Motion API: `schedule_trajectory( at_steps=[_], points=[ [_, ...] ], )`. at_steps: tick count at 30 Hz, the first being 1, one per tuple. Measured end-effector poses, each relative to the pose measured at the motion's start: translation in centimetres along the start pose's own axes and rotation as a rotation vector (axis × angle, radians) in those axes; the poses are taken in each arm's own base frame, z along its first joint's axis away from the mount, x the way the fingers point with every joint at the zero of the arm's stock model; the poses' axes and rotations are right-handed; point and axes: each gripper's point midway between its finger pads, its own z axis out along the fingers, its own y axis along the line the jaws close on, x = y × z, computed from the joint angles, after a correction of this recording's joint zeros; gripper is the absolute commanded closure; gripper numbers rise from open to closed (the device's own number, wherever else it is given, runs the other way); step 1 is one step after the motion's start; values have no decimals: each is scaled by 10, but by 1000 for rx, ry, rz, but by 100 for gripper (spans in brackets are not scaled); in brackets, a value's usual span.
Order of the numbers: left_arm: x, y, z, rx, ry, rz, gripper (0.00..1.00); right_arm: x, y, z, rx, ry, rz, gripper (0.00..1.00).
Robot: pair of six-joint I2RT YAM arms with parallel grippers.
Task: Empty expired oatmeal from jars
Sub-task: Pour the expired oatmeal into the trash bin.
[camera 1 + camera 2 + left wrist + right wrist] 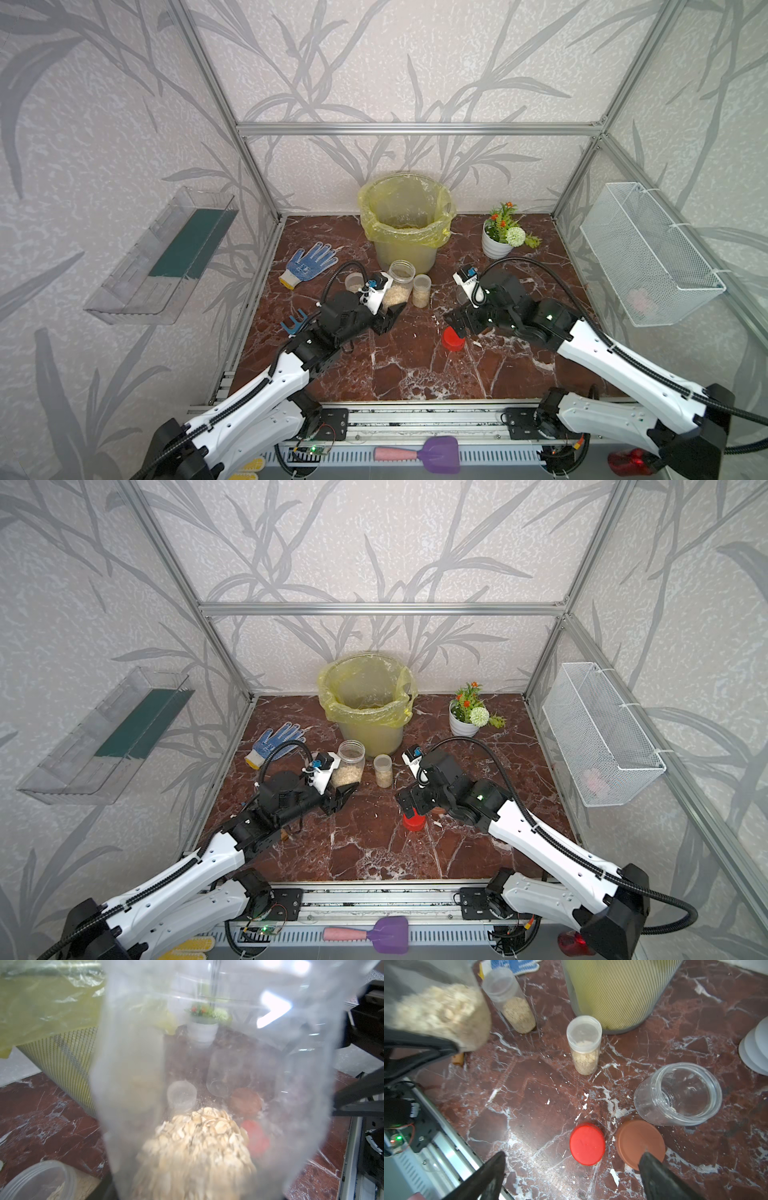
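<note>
Far left, a blue-dotted glove (309, 264) lies flat on the red marble table (395, 370). Just past it, a capped slim jar (354, 282) peeks out behind the left arm's cable in a top view. The right wrist camera gives it properly, upright, with oatmeal (519, 1014) in its lower part. Now the left gripper (392, 318): its jaws are clamped low on the wide jar (401, 286), mouth up and lidless in both top views. From above you get the open rim and a pale band of flakes. The left wrist camera looks straight through the clear wall, showing flakes heaped at the bottom and everything beyond as a blur. Just beside it on the right stands a second slim jar (421, 291), capped, with oatmeal in its lower part too. Behind these sits the bin (405, 220) with its yellow bag, near the back wall. Moving right, the red lid (453, 338) lies flat, and the right gripper (573, 1155) hovers at it, fingers spread wide, gripping nothing. The top views bury the rest under that arm. The right wrist camera uncovers it: a brown lid (640, 1144) flat beside the red one, and a nearly empty jar (678, 1094) open-mouthed just beyond. Far right, at the back, stands a white flower pot (496, 245).
</note>
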Motion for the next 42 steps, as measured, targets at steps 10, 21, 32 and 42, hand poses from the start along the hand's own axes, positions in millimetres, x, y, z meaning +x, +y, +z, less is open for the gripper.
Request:
schedule_trajectory(
  at_steps=[10,21,32,42],
  points=[
    [-35,-27,31,109,9,46,100,-38,18,-31,-127,-177,9,1],
    [-47,-54,56,199,33,91,100,-91,17,-25,-213,-305,81,1],
    [-45,-74,68,254,59,110,100,-102,17,-8,-273,-310,103,4],
    [-44,-71,73,227,66,96,100,-101,12,5,-280,-278,96,21]
  ],
)
